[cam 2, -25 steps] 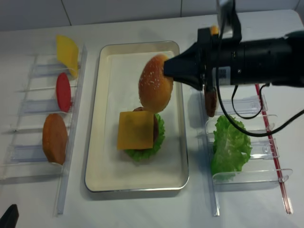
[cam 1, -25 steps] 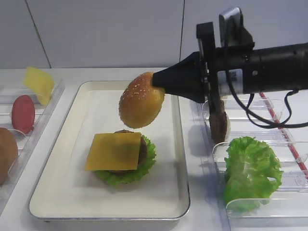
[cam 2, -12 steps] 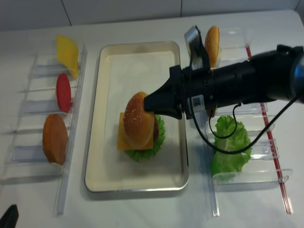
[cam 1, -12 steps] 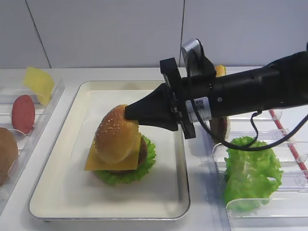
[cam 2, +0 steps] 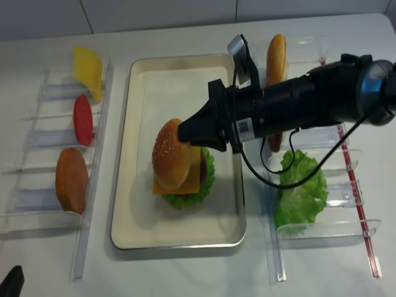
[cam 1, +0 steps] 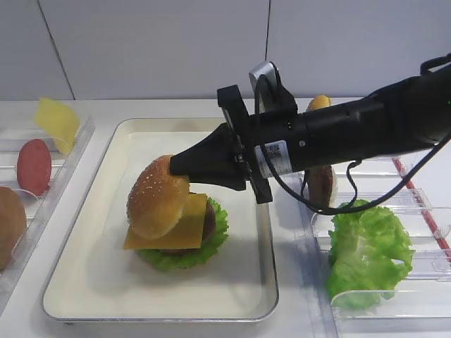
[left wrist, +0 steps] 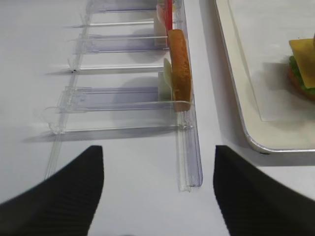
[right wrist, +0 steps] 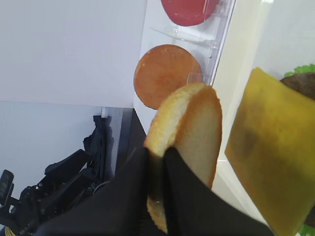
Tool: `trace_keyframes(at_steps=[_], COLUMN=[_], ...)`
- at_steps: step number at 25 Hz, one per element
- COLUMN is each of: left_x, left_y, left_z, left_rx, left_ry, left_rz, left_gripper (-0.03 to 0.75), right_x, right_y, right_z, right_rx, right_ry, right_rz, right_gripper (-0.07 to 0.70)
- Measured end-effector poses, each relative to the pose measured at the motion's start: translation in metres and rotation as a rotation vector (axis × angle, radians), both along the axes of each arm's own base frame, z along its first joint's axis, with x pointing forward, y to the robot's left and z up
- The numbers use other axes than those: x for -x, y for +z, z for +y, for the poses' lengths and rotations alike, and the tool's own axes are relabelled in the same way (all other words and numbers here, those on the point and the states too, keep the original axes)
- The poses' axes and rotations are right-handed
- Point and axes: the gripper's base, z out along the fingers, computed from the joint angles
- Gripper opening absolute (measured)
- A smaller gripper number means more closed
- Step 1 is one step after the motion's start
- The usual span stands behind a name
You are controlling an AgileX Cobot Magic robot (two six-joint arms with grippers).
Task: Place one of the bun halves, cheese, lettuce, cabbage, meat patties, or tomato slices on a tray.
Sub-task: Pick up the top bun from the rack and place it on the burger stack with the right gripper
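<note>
Lowering the bun top (cam 1: 156,197) onto the burger stack is the step in hand: the glossy seeded dome sits tilted over the left edge of the cheese (cam 1: 175,227), which lies on a meat patty (cam 1: 208,220) and lettuce (cam 1: 201,250) near the middle of the tray (cam 1: 91,282). The right pincer (cam 1: 184,166) is clenched on the bun's rim, its two black fingers (right wrist: 147,196) pinching the edge with only a narrow gap between them, as the right wrist view shows. By my reading the bun hangs off-centre, toward the tray's left side, and leans instead of lying flat, so the next move calls for a small shift back over the cheese, a levelling, and then a release. Let go as it stands, the dome might slide off the slice. The left pincer (left wrist: 157,196) hovers spread wide and empty over the surface, left of the tray, beside the clear rack (left wrist: 123,101).
</note>
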Motion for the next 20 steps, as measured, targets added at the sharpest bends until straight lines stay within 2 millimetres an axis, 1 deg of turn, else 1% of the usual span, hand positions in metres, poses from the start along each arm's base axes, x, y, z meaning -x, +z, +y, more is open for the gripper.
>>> trace_keyframes(at_steps=[9, 20], left_x=[0.0000, 0.0000], left_y=[0.0000, 0.0000], left_z=[0.0000, 0.0000], left_rx=[0.000, 0.000], left_ry=[0.000, 0.000], left_rz=[0.000, 0.000], left_gripper=[0.472, 0.472], right_x=[0.0002, -0.0047], right_y=[-0.0001, -0.0058], right_z=[0.0004, -0.0011], right_rx=[0.001, 0.062], right_ry=[-0.003, -0.061], right_rz=[0.015, 0.024], right_gripper=[0.074, 0.074])
